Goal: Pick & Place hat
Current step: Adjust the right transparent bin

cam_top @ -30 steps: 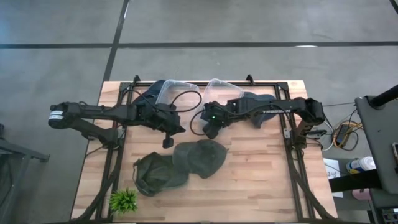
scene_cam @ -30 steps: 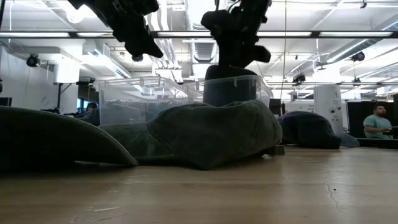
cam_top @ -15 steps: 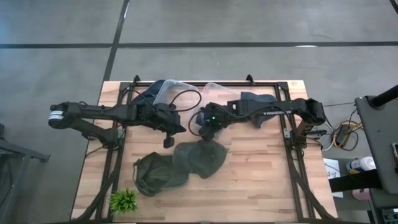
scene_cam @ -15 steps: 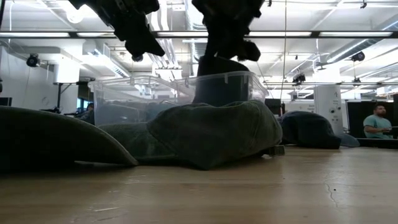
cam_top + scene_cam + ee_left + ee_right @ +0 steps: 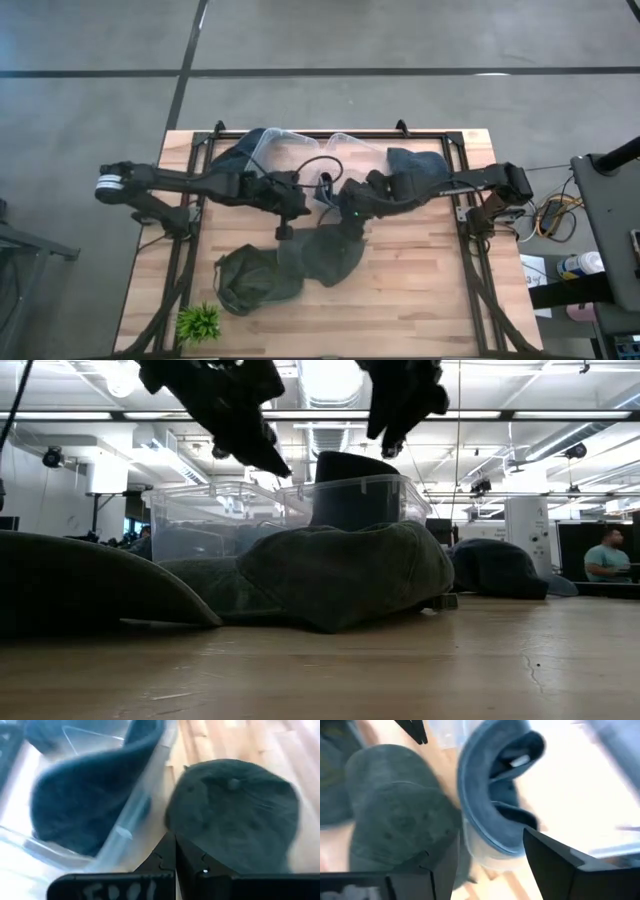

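right gripper [image 5: 485, 865]: jaws released, empty | left gripper [image 5: 175, 862]: jaws clenched, empty | hat [image 5: 492, 795] partly hidden in bin [image 5: 360, 495]

Five hats [image 5: 322, 252], two bins [image 5: 272, 148] — one plant [image 5: 199, 322]

Two dark green hats [image 5: 322, 252] lie overlapping on the wooden table [image 5: 420, 300], just before a clear bin [image 5: 350, 500] where a dark blue hat [image 5: 492, 795] sits.
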{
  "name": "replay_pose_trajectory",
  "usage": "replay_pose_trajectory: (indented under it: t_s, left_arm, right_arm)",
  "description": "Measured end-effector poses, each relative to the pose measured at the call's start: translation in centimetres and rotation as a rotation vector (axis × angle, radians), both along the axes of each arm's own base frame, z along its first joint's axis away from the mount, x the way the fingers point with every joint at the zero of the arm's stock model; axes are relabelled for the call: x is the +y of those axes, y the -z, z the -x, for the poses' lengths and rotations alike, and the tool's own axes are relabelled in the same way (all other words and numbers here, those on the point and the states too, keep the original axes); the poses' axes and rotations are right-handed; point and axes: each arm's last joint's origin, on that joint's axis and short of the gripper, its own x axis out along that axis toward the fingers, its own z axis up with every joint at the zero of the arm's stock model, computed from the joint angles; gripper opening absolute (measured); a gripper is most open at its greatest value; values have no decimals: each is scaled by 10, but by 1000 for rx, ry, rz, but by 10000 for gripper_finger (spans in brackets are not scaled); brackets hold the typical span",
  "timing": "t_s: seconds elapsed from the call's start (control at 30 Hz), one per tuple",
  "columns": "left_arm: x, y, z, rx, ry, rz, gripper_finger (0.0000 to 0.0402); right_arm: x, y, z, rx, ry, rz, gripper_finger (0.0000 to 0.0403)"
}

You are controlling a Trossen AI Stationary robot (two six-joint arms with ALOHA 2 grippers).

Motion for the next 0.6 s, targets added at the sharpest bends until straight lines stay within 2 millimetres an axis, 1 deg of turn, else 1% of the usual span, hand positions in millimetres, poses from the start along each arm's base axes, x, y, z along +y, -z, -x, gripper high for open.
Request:
replay_pose_trajectory:
  t_s: [0.07, 0.17, 0.27, 0.37, 0.6]
  left_arm:
    - [1, 2, -10, -19, 17, -25, 0]
    - [1, 12, -25, -10, 34, -40, 0]
    - [2, 22, -42, 11, 36, -38, 0]
    - [3, 27, -61, -1, 44, -41, 0]
    - [6, 23, -109, -80, 63, -74, 0]
  right_arm:
    - [6, -2, 5, 12, 11, 58, 215]
    - [12, -5, 14, 30, 47, 121, 211]
    - [15, -8, 24, 46, 97, 145, 208]
    - [21, -10, 32, 55, 134, 156, 208]
    - [33, -13, 46, 50, 193, 155, 208]
